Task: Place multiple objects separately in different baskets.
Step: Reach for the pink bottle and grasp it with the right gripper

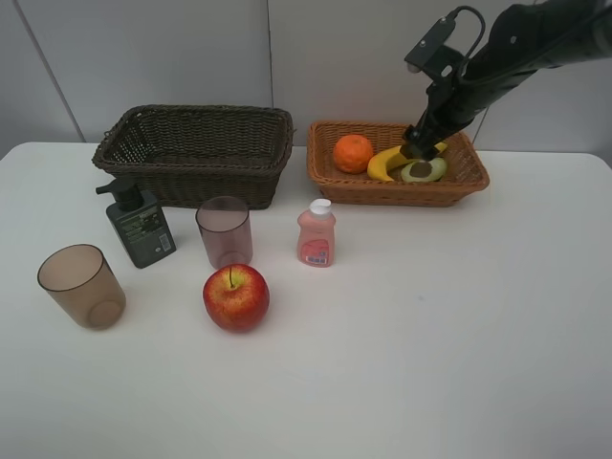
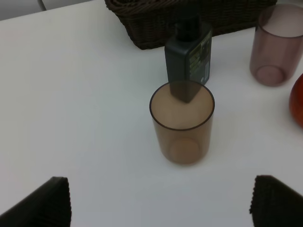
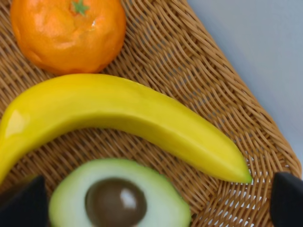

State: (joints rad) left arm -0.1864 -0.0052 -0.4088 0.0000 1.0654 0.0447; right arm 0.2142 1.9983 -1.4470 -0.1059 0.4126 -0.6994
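The light orange-tan basket (image 1: 459, 182) holds the orange (image 1: 353, 153), the banana (image 1: 384, 164) and the halved avocado (image 1: 426, 172). My right gripper (image 1: 419, 148) hangs open just above the avocado. In the right wrist view its fingertips (image 3: 288, 198) stand wide on either side of the avocado (image 3: 118, 201), with the banana (image 3: 118, 113) and orange (image 3: 68, 33) beyond. The dark brown basket (image 1: 196, 143) is empty. On the table stand the pump bottle (image 1: 140, 225), two brownish cups (image 1: 82, 287) (image 1: 225, 231), the pink bottle (image 1: 316, 234) and the apple (image 1: 235, 296). My left gripper (image 2: 158, 208) is open, short of a cup (image 2: 182, 123).
In the left wrist view the pump bottle (image 2: 188, 59) stands right behind the near cup, with the second cup (image 2: 277, 45), the apple's edge (image 2: 298, 101) and the dark basket (image 2: 142, 28) around it. The white table (image 1: 449, 335) meets a grey wall at the back.
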